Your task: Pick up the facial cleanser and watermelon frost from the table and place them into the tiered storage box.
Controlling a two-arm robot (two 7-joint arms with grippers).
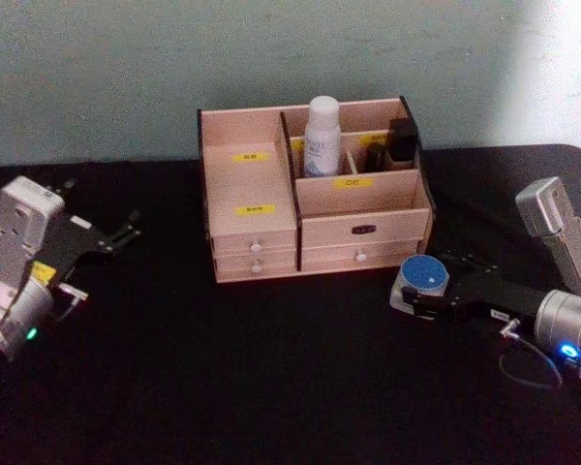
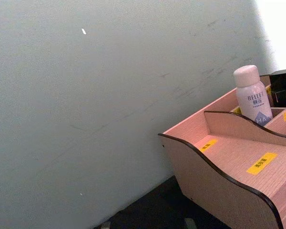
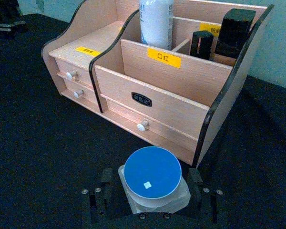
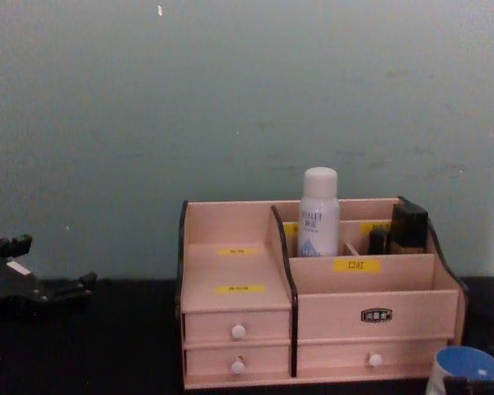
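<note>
The tiered storage box [image 1: 271, 184] stands at the middle back of the black table. The facial cleanser [image 1: 321, 136] stands upright in one of its rear compartments, also seen in the left wrist view [image 2: 252, 98] and the chest view [image 4: 319, 214]. The watermelon frost [image 1: 424, 276], a squat jar with a blue lid [image 3: 152, 171], sits on the table just in front of the box's right corner. My right gripper [image 3: 152, 193] is open, with a finger on each side of the jar. My left gripper [image 1: 126, 231] hangs open over the table's left side, holding nothing.
Small dark bottles [image 1: 402, 140] stand in the box's right rear compartment beside the cleanser. The box's left stepped shelves [image 1: 252, 179] carry yellow labels and hold nothing. A pale wall rises right behind the box.
</note>
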